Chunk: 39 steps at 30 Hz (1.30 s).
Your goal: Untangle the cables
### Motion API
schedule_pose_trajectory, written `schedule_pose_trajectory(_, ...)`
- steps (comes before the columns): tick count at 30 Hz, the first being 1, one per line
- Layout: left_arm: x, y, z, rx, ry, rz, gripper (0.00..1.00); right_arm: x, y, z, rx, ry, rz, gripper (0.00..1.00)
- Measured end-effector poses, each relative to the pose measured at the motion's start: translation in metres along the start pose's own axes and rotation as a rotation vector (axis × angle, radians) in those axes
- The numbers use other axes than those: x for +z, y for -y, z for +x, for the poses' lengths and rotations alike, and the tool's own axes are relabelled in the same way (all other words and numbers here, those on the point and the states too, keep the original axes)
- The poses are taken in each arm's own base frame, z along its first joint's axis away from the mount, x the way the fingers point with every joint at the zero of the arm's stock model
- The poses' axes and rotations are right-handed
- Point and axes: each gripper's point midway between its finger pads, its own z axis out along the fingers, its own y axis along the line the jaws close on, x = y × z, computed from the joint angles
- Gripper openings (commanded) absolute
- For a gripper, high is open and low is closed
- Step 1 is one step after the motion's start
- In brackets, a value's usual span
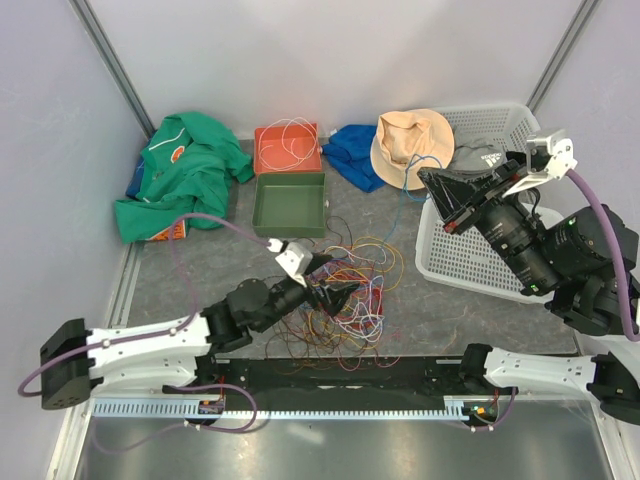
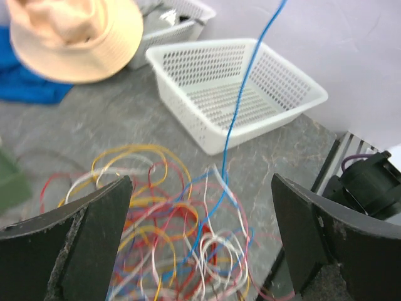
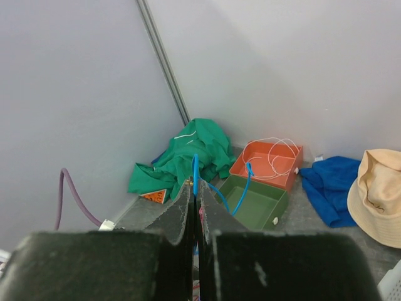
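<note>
Pinching a blue cable (image 3: 195, 168), the right gripper (image 3: 195, 191) is clamped tight on it. Left gripper (image 2: 200, 185) gapes wide, empty, well above the tangled cables (image 2: 156, 241).

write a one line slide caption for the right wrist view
Right jaws shut on a blue cable, with the green tray and the orange tray holding a white cable beyond.

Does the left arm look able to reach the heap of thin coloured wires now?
Probably yes. The left pincer hangs open well above the heap of thin coloured wires, with nothing between; only one blue wire, gripped by the shut right pincer, rises through its gap.
</note>
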Motion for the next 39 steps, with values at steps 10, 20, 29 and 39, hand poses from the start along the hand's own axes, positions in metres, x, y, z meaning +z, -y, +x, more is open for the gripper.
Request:
schedule_pose_trajectory(10, 0.081, 0.033, -0.014, 0.214, 0.09, 0.089, 0.89, -0.003, -0.002, 0.004, 0.017, -0.02, -0.017, 0.0)
schedule_pose_trajectory(20, 0.115, 0.001, -0.014, 0.223, 0.084, 0.047, 0.02, -0.015, 0.009, 0.012, 0.005, -0.044, 0.004, 0.0)
schedule_pose_trajectory(29, 0.087, 0.016, -0.124, 0.185, 0.086, -0.004, 0.02, -0.039, 0.039, 0.028, -0.011, -0.032, 0.077, 0.96)
schedule_pose_trajectory(39, 0.034, 0.055, -0.307, 0.116, 0.248, 0.034, 0.02, -0.04, 0.057, 0.122, -0.067, -0.16, 0.107, 0.96)
